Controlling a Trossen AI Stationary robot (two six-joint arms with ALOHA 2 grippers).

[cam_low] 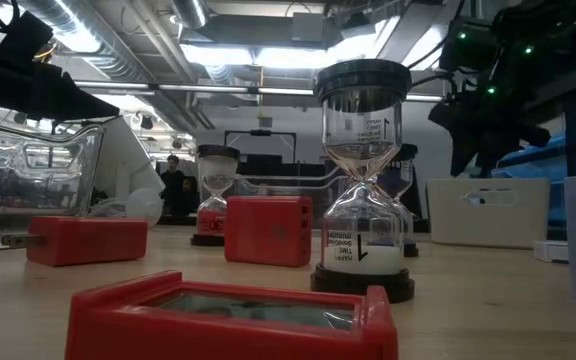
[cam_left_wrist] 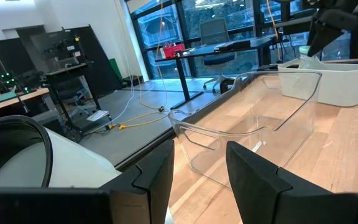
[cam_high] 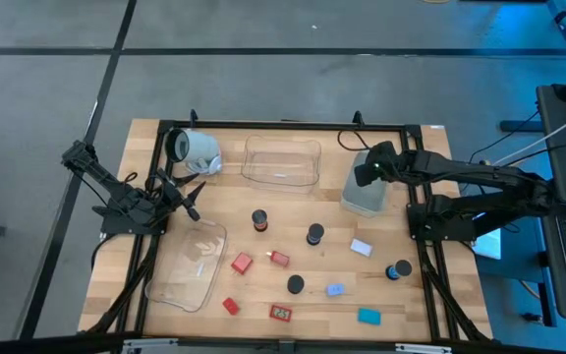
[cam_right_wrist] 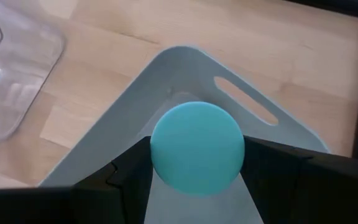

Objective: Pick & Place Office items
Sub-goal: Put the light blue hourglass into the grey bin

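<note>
At frame left the left gripper point(cam_high: 187, 197) waits empty, fingers parted, beside the tipped white mug point(cam_high: 198, 149). About a dozen small office items point(cam_high: 281, 260) lie scattered mid-table — unsorted. Upper right, the right gripper point(cam_right_wrist: 197, 163) clamps a teal round-topped piece point(cam_right_wrist: 197, 149) over the grey square tub point(cam_high: 366, 195) — early progress, I judge.

A robotics lab or workshop: a wooden table point(cam_high: 263, 133) in a black frame stands on a grey floor point(cam_high: 263, 59), with exposed ceiling ducts point(cam_low: 148, 50), equipment carts point(cam_left_wrist: 67, 68), loose cables point(cam_left_wrist: 135, 115) and desks point(cam_left_wrist: 229, 50) by large windows point(cam_left_wrist: 229, 18).

teal round-topped piece, grey tub point(cam_right_wrist: 272, 134), red blocks point(cam_low: 268, 229)
</note>
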